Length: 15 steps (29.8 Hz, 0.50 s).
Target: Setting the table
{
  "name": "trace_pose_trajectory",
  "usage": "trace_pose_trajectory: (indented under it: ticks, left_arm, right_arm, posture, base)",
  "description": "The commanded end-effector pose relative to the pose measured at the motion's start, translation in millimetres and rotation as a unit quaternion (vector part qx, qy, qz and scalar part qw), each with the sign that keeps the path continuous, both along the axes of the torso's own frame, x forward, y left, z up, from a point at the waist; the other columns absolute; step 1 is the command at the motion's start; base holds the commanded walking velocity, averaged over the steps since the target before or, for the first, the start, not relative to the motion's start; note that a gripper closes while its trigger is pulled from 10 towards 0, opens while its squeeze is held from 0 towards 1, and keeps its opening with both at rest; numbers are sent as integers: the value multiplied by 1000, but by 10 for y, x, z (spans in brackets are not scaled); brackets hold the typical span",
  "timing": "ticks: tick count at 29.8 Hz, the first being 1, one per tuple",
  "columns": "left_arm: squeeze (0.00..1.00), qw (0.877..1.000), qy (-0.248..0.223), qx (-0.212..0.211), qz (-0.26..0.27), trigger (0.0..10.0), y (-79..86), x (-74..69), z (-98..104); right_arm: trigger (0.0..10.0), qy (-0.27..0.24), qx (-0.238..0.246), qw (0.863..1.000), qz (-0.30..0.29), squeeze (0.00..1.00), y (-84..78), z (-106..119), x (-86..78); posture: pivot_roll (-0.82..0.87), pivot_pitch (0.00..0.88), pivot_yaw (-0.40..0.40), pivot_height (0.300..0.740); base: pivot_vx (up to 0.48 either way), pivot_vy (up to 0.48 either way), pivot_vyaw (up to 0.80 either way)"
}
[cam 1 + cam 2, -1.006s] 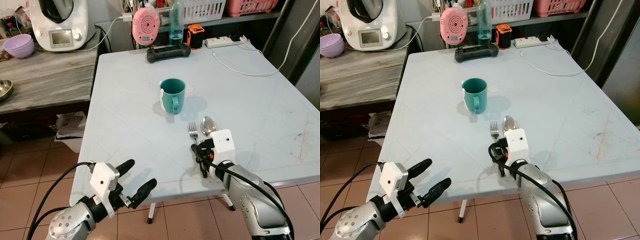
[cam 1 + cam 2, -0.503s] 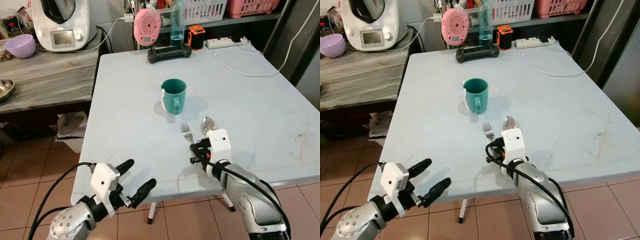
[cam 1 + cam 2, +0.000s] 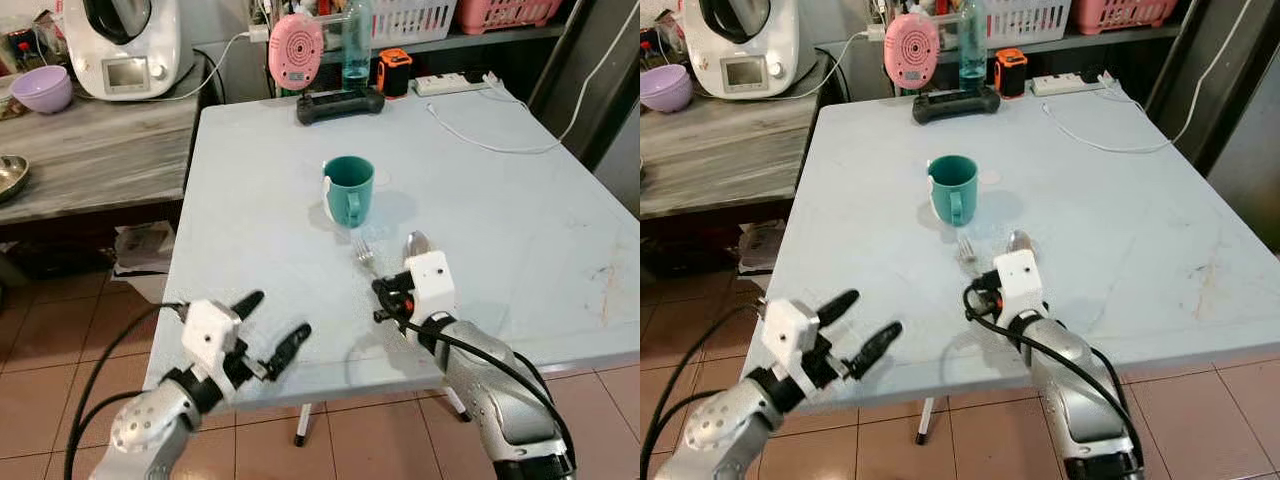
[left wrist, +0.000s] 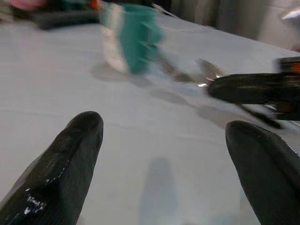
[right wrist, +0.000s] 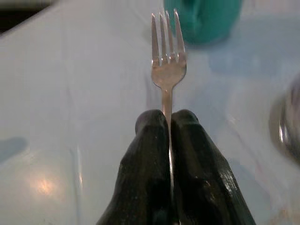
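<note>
The fork [image 5: 167, 61] is clamped by its handle between the closed fingers of the right gripper [image 5: 169, 123], tines pointed toward the green mug [image 3: 348, 188]. It is held on the near side of the mug, over the white table [image 3: 520, 220]. The spoon [image 3: 416, 242] lies on the table just beside the fork, near the mug. The left gripper [image 3: 272, 329] is held at the table's near edge, well apart from the mug, fingers spread and holding nothing.
</note>
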<state>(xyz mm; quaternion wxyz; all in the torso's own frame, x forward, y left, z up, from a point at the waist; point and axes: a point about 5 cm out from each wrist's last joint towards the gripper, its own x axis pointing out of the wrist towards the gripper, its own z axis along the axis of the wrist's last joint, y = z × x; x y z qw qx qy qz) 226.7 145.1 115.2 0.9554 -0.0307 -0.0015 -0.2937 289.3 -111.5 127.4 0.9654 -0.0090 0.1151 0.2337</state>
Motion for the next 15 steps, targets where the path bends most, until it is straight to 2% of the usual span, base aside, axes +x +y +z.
trace_pose_trajectory:
  ticks: [1, 2, 5, 6, 7, 8, 10, 11, 12, 13, 15]
  left_arm:
    - [0, 999, -3, 11, 39, 10000, 118, 33, -16]
    - [0, 997, -10, 14, 69, 10000, 188, 73, -8]
    - [0, 993, -16, 22, 115, 10000, 301, 136, -6]
    - [0, 987, -21, 28, 158, 10000, 407, 200, 7]
    - [0, 987, -21, 28, 158, 10000, 407, 200, 7]
    - [0, 979, -26, 32, 198, 10000, 498, 260, 23]
    - [0, 977, -28, 33, 210, 10000, 525, 279, 29]
    - [0, 971, -32, 37, 232, 10000, 578, 311, 40]
    - [0, 971, -32, 37, 232, 10000, 578, 311, 40]
    - [0, 969, -33, 33, 243, 10000, 609, 325, 46]
    - [0, 964, -34, 27, 264, 10000, 669, 348, 46]
  right_arm:
    - [0, -30, 12, 999, 11, 0, 50, 113, 16]
    - [0, -52, 16, 998, 13, 0, 53, 174, 33]
    - [0, -84, 23, 996, 15, 0, 58, 269, 48]
    - [0, -106, 26, 994, 16, 0, 61, 330, 54]
    - [0, -106, 26, 994, 16, 0, 61, 330, 54]
    - [0, -125, 29, 992, 16, 0, 65, 372, 54]
    - [0, -131, 30, 991, 15, 0, 66, 383, 54]
    - [8510, -142, 28, 989, 11, 0, 59, 400, 60]
    - [8510, -142, 28, 989, 11, 0, 59, 400, 60]
    - [10000, -151, 27, 988, 9, 0, 55, 419, 63]
    - [10000, -164, 21, 986, 4, 0, 47, 444, 72]
  posture:
    - [-110, 86, 73, 740]
    - [-110, 86, 73, 740]
    - [-109, 83, 69, 740]
    - [-109, 83, 69, 740]
    - [-109, 83, 69, 740]
    - [-107, 78, 69, 740]
    - [-107, 78, 69, 740]
    - [-107, 78, 69, 740]
    - [-107, 78, 69, 740]
    - [-107, 78, 69, 740]
    - [-107, 72, 69, 740]
  base:
    - [0, 0, 0]
    - [0, 0, 0]
    - [0, 0, 0]
    - [0, 0, 0]
    - [0, 0, 0]
    - [0, 0, 0]
    - [0, 0, 0]
    - [0, 0, 0]
    - [0, 0, 0]
    - [0, 0, 0]
    - [0, 0, 0]
